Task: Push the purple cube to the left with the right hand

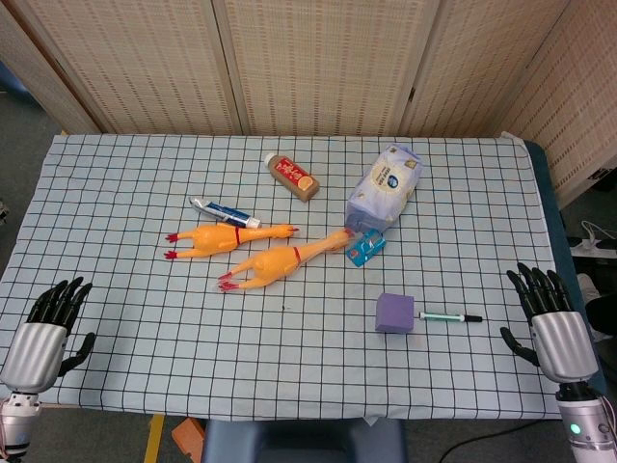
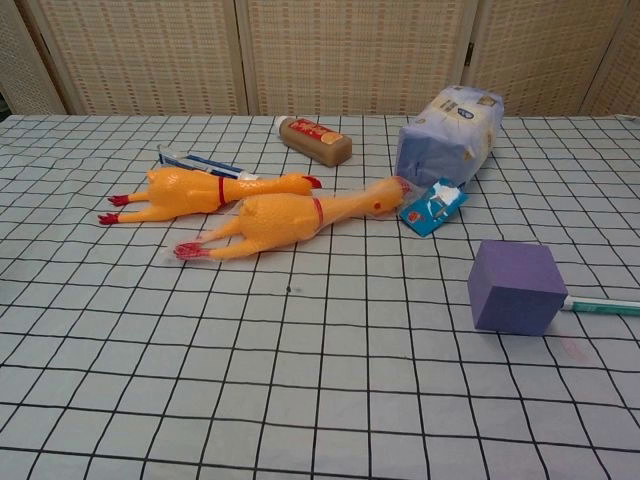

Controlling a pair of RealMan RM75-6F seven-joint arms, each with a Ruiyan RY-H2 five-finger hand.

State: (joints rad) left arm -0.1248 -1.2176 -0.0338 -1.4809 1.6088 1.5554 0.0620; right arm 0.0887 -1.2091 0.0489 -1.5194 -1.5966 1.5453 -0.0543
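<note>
Right robot hand (image 1: 553, 323) empty (fingers spread), apart from purple cube (image 1: 394, 313).

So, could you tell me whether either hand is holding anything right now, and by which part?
Nothing is held: the left hand and right hand are both open, away from the purple cube.

Left robot hand (image 1: 43, 333), right robot hand (image 1: 554, 328): silver backs, black fingers.
</note>
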